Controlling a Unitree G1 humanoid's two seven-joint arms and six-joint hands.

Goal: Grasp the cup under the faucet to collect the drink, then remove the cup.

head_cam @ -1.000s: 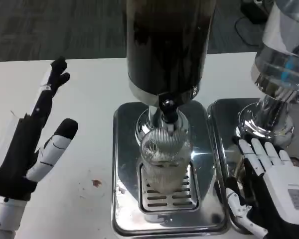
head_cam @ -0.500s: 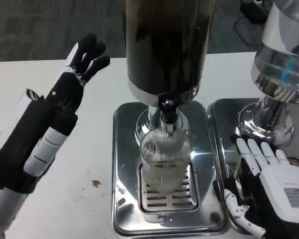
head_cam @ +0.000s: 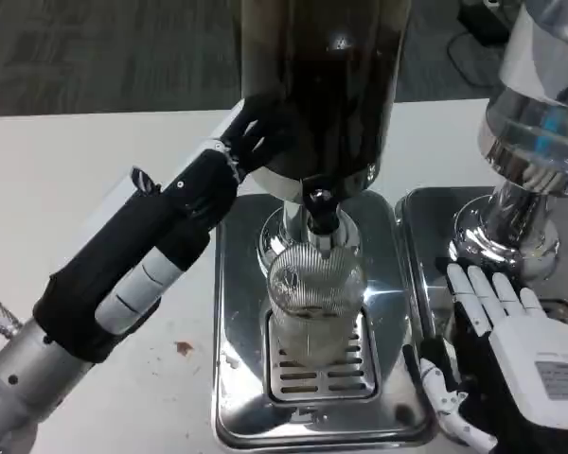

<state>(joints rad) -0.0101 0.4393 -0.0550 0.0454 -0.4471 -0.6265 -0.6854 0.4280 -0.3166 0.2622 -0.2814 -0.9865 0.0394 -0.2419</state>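
**Cup standing under the faucet, neither hand on it**

We see the ribbed glass cup upright on the slotted drip grate of the chrome tray, directly beneath the faucet of the dark drink dispenser.

*Risks.* The left hand reaches up and across toward the dispenser body, its dark fingertips touching or just short of the tank wall; we cannot tell which. We judge that if this hand is meant to work the faucet, it sits up and to the side of the lever, so a push from here may shove the tank rather than open the flow. If drink runs while the cup is ungripped, a nudge from either forearm could tip or shift it off the grate and spill. The ribbed glass is likely slippery, so a loose grasp could let it slide when lifted.

*Cup relative to the fingers.* The cup lies below and to the right of the left fingertips, well apart from them. The right hand rests with its white fingers spread and released, holding nothing; the cup stands near, to their left, with the tray edge between. The left hand holds nothing we can see; whether its fingers are curled we cannot tell.
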